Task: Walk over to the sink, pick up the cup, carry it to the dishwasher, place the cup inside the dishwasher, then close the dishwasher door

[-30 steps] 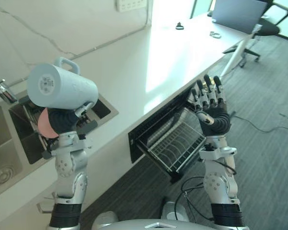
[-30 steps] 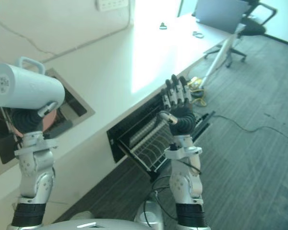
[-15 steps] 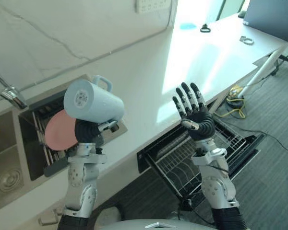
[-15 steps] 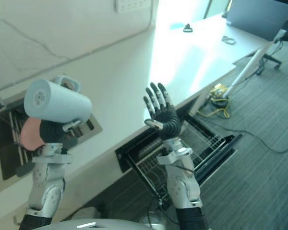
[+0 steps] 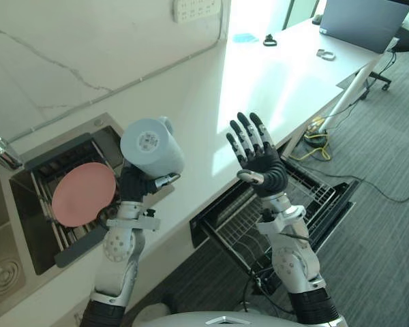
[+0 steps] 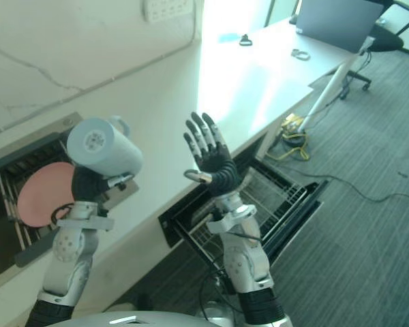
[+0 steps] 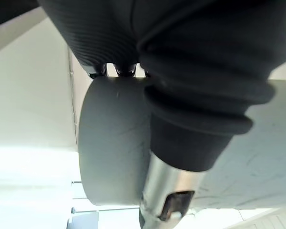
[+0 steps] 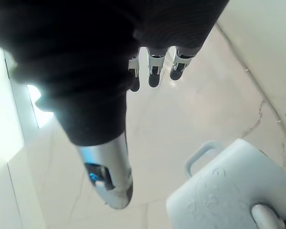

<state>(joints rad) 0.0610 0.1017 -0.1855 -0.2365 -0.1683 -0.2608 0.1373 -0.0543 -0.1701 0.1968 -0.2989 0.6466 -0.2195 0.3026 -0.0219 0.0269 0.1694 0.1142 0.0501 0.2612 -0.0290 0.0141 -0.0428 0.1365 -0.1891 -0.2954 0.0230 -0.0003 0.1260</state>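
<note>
- Camera has shifted since earlier; my left hand (image 5: 131,184) stays curled round the sideways cup (image 5: 152,146).
- Right hand (image 5: 262,163): raised, fingers spread.
- I should lower the cup squarely onto the dishwasher rack (image 5: 235,221).

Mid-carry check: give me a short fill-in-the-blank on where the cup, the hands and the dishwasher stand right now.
The hand gripping the cup is the robot's ____ one.
The right hand, raised with straight fingers, holds ____.
The dishwasher door stands ____.
The plate is coloured ____.
Missing words: left; nothing; open; pink.
</note>
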